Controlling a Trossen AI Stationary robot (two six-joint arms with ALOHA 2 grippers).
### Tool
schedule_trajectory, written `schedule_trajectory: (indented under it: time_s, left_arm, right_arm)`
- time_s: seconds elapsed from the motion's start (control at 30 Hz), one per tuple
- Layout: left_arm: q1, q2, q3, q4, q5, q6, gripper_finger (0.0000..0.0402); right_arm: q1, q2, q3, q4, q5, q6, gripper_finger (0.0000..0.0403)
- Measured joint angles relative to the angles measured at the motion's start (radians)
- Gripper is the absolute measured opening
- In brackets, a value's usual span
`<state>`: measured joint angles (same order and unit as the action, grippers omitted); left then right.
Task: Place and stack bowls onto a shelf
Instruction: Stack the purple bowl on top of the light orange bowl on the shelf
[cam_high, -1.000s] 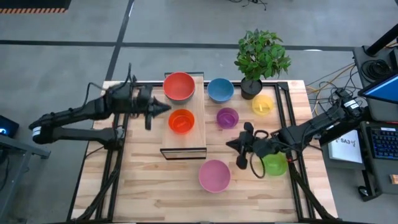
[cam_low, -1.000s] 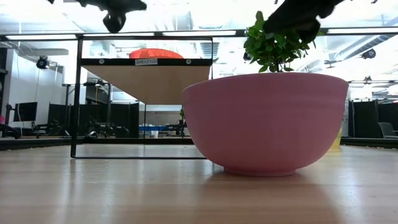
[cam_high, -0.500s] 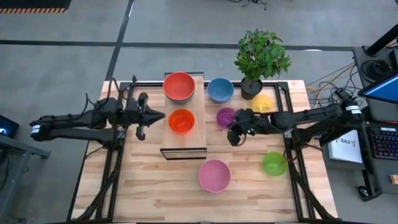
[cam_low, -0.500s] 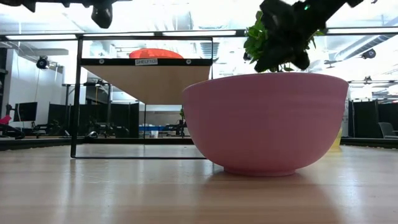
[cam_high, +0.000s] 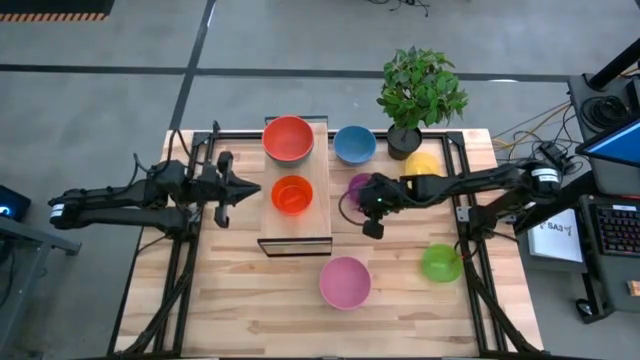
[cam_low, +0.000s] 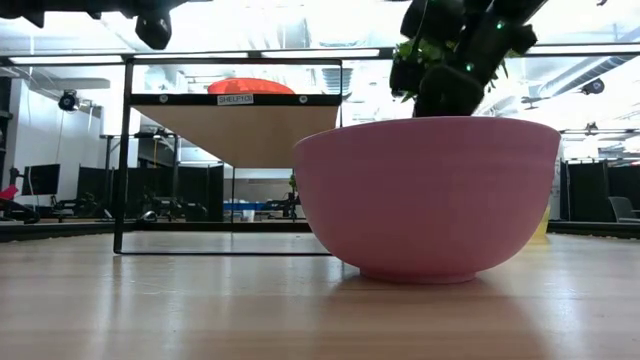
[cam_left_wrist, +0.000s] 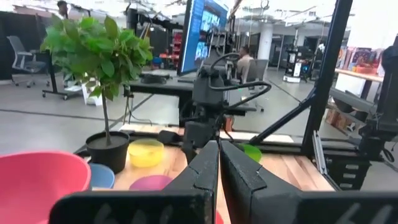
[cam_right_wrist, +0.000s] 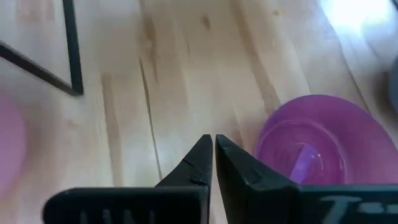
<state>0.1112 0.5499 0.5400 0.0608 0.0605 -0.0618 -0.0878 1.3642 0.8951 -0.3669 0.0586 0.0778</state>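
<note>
The surface (cam_high: 250, 310) is carrying everything, and the shelf (cam_high: 318, 215) is sitting on it near the middle of the far edge, running toward the near edge. The red bowl (cam_high: 288, 138) is resting on the shelf's far end, and the orange bowl (cam_high: 292, 194) is sitting on the shelf just nearer than it, the two apart. A plant pot (cam_high: 404, 140) with a leafy plant is standing at the far edge, right of centre.

Off the shelf, the pink bowl (cam_high: 345, 282) is lying by the near edge, just past the shelf's near end. The blue bowl (cam_high: 354, 144) is sitting at the far edge between the shelf and the plant pot. The green bowl (cam_high: 441, 263) is lying toward the right edge, the yellow bowl (cam_high: 423, 164) is resting just beside the plant pot, and the purple bowl (cam_right_wrist: 311, 155) is sitting right of the shelf, partly under my right arm.

I am holding my right gripper (cam_high: 371, 212) beside the purple bowl, over bare wood between it and the shelf, fingers pressed together on nothing. I am holding my left gripper (cam_high: 248, 187) just left of the shelf, level with the orange bowl, fingers likewise pressed together and empty.
</note>
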Motion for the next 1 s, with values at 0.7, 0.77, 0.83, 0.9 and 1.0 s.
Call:
schedule_trajectory:
  time_s: [0.7,0.77,0.83,0.9,1.0]
  left_arm:
    - [0.000,-0.002,0.000,-0.024,0.001,0.027,0.0000]
    - [0.000,-0.002,0.000,-0.025,0.001,0.027,0.0000]
    - [0.000,-0.002,0.000,-0.024,0.001,0.027,0.0000]
    - [0.000,-0.002,0.000,-0.024,0.002,0.027,0.0000]
    - [0.000,-0.002,0.000,-0.024,0.002,0.036,0.0000]
  right_arm:
    - [-0.041,0.215,0.000,-0.001,0.212,-0.026,0.0146]
    - [-0.041,0.222,0.000,0.003,0.211,-0.019,0.0118]
    - [-0.042,0.224,0.000,0.001,0.199,-0.012,0.0082]
    - [-0.042,0.221,0.000,0.001,0.194,-0.001,0.0041]
    - [-0.042,0.199,0.000,-0.002,0.185,0.007,0.0016]
